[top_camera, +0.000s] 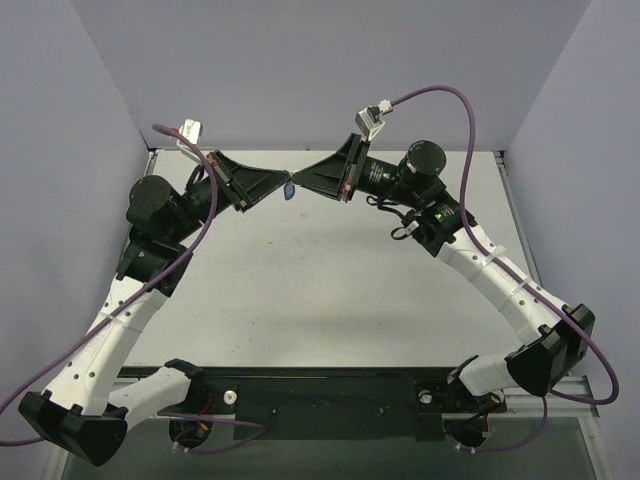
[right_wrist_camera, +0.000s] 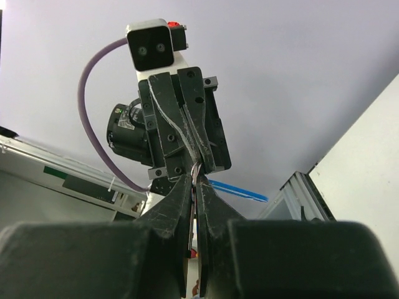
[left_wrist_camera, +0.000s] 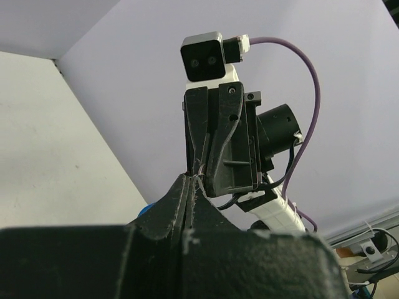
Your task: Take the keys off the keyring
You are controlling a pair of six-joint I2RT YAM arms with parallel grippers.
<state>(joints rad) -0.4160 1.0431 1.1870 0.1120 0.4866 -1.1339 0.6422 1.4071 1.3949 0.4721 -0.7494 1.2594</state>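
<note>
Above table (top_camera: 330,300), left gripper (top_camera: 281,187), right gripper (top_camera: 299,184) pinch keyring (top_camera: 289,194)

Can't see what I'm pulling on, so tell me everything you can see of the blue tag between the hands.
The blue tag is a slim, bright blue oblong, plastic by its look. It is held in the air above the table, sticking out sideways from where the closed tips of the left hand and right hand meet. Thin silver metal shows in that pinch at its end; how it attaches is hidden. From above it shows plainly.
</note>
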